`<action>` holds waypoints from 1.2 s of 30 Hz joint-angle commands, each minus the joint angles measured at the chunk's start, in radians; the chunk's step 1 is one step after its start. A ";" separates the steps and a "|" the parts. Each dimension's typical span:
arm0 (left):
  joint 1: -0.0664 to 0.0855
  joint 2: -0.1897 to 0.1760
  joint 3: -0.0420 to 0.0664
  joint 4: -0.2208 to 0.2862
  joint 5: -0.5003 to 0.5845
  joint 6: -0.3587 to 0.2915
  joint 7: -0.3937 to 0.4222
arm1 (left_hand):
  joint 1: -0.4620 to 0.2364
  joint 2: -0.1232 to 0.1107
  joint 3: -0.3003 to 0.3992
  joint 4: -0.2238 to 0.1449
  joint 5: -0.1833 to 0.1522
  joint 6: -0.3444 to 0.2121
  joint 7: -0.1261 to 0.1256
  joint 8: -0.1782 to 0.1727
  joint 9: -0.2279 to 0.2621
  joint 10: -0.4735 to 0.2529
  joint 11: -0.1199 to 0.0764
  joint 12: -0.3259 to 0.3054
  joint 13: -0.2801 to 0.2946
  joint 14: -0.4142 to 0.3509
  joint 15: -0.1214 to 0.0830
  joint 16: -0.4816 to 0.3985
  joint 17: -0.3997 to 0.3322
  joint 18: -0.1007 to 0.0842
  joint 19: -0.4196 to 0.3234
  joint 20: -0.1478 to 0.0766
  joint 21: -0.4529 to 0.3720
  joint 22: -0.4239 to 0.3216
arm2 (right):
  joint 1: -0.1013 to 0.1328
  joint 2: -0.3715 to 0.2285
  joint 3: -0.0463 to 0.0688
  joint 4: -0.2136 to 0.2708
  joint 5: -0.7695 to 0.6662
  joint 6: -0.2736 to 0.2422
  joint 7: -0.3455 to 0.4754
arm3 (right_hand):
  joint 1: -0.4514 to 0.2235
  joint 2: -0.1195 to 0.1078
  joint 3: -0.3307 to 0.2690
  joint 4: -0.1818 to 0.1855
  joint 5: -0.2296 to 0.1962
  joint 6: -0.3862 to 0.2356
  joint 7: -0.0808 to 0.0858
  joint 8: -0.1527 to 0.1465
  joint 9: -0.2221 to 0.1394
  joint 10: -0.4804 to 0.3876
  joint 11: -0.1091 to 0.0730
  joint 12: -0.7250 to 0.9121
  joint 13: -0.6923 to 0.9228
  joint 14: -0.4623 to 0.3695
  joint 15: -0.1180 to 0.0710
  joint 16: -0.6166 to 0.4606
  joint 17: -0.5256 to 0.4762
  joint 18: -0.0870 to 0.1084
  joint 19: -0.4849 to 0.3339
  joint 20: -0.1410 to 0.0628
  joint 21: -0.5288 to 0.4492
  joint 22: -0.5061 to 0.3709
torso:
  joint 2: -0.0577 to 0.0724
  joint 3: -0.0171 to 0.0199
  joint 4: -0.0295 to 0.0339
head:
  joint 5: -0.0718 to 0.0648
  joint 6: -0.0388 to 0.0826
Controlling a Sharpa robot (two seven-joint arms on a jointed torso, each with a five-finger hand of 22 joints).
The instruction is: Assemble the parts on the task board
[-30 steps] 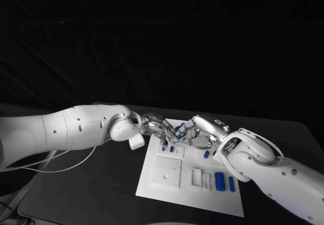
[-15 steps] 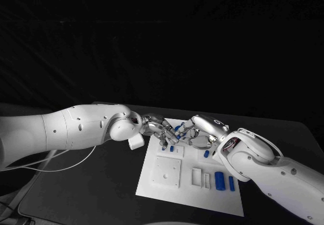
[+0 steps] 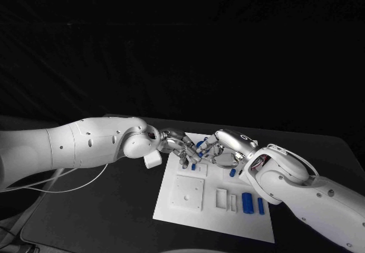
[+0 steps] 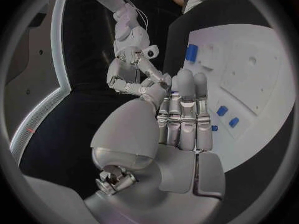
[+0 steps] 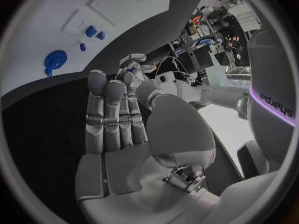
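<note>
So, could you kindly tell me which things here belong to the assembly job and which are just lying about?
Belong to the job:
- task board
- blue parts in the near-right slots
- small blue parts below the hands
- left hand
- right hand

Just lying about:
- nothing on the black table

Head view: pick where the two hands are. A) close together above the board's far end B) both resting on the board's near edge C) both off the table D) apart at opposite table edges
A: the left hand and right hand meet fingertip to fingertip over the far end of the board.
</note>
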 commanded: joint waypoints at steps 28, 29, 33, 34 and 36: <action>0.002 0.002 0.002 -0.002 0.070 -0.024 -0.001 | -0.010 -0.019 -0.010 -0.008 0.041 -0.104 0.034 0.000 -0.085 -0.027 0.010 0.003 0.002 -0.005 0.001 0.001 0.001 0.003 -0.005 0.006 -0.008 0.016 | -0.002 -0.002 -0.009 0.007 -0.047 -0.006 -0.066 | -0.031 -0.011 0.029 0.003 0.050 0.018 -0.006 0.004 0.031 0.030 -0.006 0.004 0.003 0.013 -0.011 -0.009 0.008 0.012 0.000 -0.007 0.052 0.028 | 0.000 -0.0002 -0.0004 | -0.003 -0.007; 0.002 0.002 0.002 -0.002 0.071 -0.024 -0.002 | -0.011 -0.020 -0.010 -0.009 0.042 -0.107 0.035 0.000 -0.098 -0.029 0.011 0.003 0.002 -0.006 0.002 0.000 0.001 0.003 -0.006 0.007 -0.008 0.017 | -0.002 -0.002 -0.009 0.007 -0.047 -0.007 -0.068 | -0.031 -0.011 0.029 0.003 0.050 0.018 -0.006 0.004 0.031 0.030 -0.006 0.004 0.003 0.013 -0.011 -0.009 0.008 0.012 0.000 -0.007 0.052 0.028 | 0.000 -0.0002 -0.0004 | -0.003 -0.007; 0.002 0.001 0.002 -0.002 0.074 -0.024 -0.004 | -0.012 -0.023 -0.011 -0.012 0.042 -0.113 0.038 0.001 -0.123 -0.031 0.012 0.003 0.002 -0.007 0.002 0.000 0.001 0.003 -0.007 0.007 -0.009 0.020 | -0.002 -0.003 -0.009 0.007 -0.045 -0.011 -0.070 | -0.031 -0.011 0.029 0.003 0.050 0.018 -0.006 0.004 0.031 0.030 -0.006 0.004 0.003 0.013 -0.011 -0.009 0.008 0.012 0.000 -0.007 0.052 0.028 | 0.000 -0.0002 0.0001 | -0.003 -0.008; 0.002 0.001 0.002 -0.002 0.074 -0.024 -0.004 | -0.012 -0.024 -0.011 -0.013 0.042 -0.115 0.038 0.000 -0.126 -0.032 0.012 0.003 0.002 -0.007 0.002 0.001 0.001 0.003 -0.007 0.007 -0.009 0.020 | -0.002 -0.003 -0.009 0.007 -0.043 -0.012 -0.071 | -0.031 -0.011 0.029 0.003 0.050 0.018 -0.006 0.004 0.031 0.030 -0.006 0.004 0.003 0.013 -0.011 -0.009 0.008 0.012 0.000 -0.007 0.052 0.028 | 0.000 -0.0002 0.0001 | -0.003 -0.008; 0.002 0.000 0.002 -0.002 0.075 -0.025 -0.005 | -0.013 -0.026 -0.011 -0.014 0.042 -0.121 0.040 0.000 -0.128 -0.034 0.012 0.003 0.002 -0.008 0.003 0.001 0.001 0.003 -0.007 0.008 -0.010 0.021 | -0.002 -0.003 -0.009 0.008 -0.041 -0.013 -0.071 | -0.033 -0.012 0.030 0.004 0.052 0.018 -0.006 0.003 0.034 0.030 -0.006 0.004 0.003 0.015 -0.011 -0.011 0.008 0.011 0.001 -0.008 0.055 0.028 | 0.000 -0.0001 0.0000 | -0.003 -0.008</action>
